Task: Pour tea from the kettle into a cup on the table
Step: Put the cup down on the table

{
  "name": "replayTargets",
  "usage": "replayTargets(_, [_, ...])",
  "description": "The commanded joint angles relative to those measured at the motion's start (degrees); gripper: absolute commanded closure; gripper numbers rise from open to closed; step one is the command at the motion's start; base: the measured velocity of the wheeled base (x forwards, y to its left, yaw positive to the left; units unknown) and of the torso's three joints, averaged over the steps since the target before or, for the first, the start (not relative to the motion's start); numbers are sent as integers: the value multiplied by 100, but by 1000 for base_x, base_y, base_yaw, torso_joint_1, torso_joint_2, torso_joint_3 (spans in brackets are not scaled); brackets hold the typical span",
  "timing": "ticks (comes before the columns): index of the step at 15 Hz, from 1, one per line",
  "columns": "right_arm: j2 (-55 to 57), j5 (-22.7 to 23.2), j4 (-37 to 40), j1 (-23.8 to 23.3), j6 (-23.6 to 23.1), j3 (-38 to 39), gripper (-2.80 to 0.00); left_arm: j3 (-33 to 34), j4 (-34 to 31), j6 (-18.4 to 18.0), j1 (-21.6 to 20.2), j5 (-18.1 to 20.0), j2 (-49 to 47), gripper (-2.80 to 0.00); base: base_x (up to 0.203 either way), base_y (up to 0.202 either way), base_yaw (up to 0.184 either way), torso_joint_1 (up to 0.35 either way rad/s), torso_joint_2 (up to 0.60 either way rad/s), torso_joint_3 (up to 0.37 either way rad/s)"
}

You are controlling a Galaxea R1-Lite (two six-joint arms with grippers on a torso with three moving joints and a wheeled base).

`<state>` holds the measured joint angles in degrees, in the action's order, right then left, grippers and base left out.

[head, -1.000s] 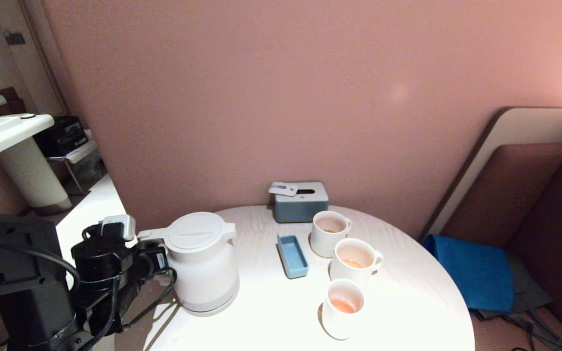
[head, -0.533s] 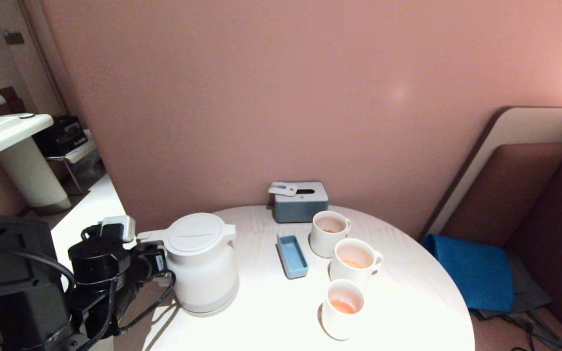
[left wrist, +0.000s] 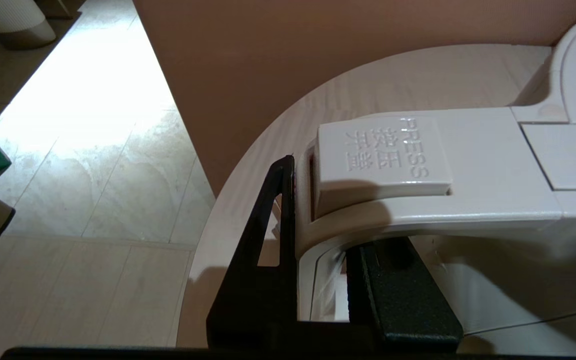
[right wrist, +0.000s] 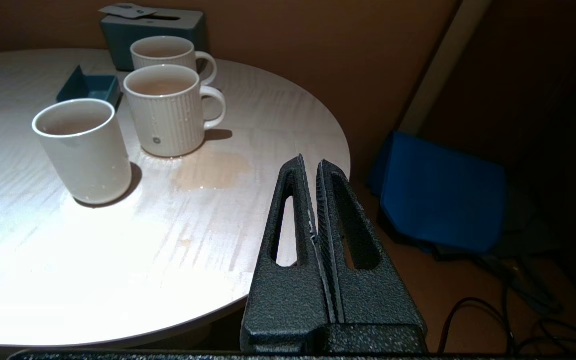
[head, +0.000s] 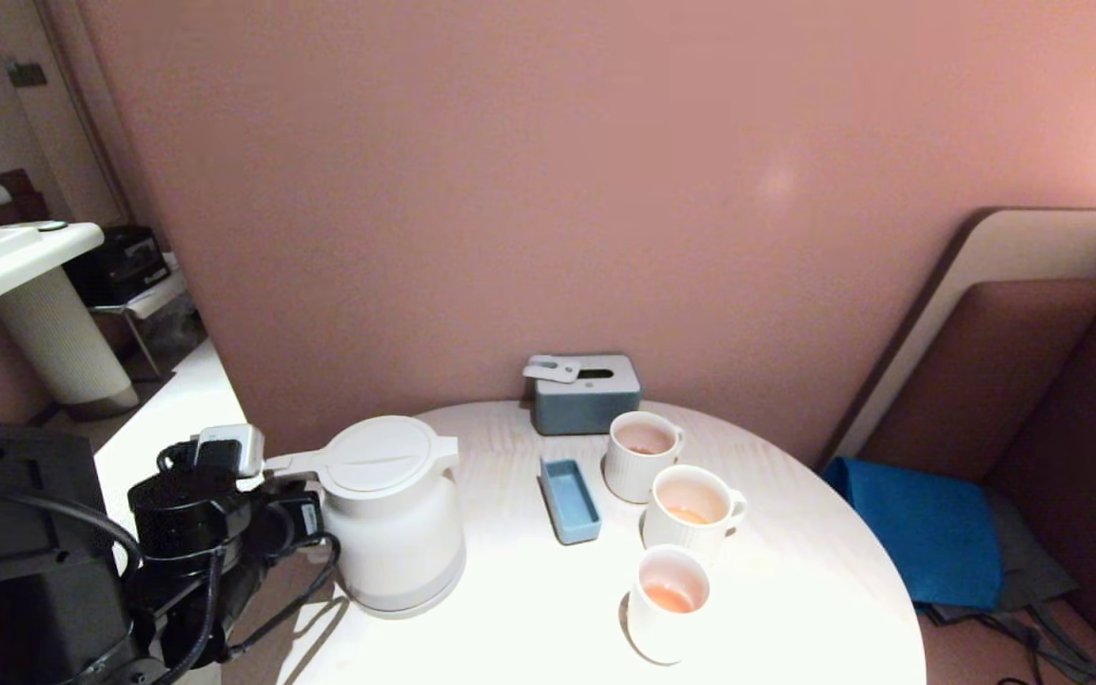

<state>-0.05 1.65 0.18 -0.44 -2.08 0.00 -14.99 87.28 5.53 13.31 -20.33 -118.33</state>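
Note:
The white kettle [head: 396, 514] stands upright on the left part of the round pale table [head: 795, 590]. My left gripper [head: 296, 509] is shut on the kettle's loop handle [left wrist: 418, 200], with one finger [left wrist: 280, 215] outside it and the other inside the loop. Three white cups stand in a row on the right: a far one [head: 643, 455], a middle one [head: 691, 509] and a near one [head: 667, 599]. Each holds a little pale orange tea [head: 670, 597]. My right gripper [right wrist: 310, 162] hangs shut and empty past the table's right edge.
A small blue tray [head: 570, 499] lies between the kettle and the cups. A grey tissue box [head: 586, 392] stands at the back against the pink wall. A tea puddle [right wrist: 210, 170] wets the table beside the middle cup. A blue cushion [head: 929, 528] lies on the bench to the right.
My left arm has shifted slightly to the left, and the kettle has shifted a touch with it. The cups have not moved.

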Motion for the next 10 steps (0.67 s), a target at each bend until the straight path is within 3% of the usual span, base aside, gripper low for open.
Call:
replayTargets(1, [5,2,-1,-1,-2,0,0,84,267,-18,-4,-21,-5,-240,0,0,0,0,0,0])
replayTargets(2, [5,2,-1,0,-2,0,0,102,267,-35,-4,-14,7,-280,0,0,0,0,0,0])
replayTargets(10, [5,2,-1,-2,-2,0,0,145,267,-67,-271,-2,389,-280,0,0,0,0,0,0])
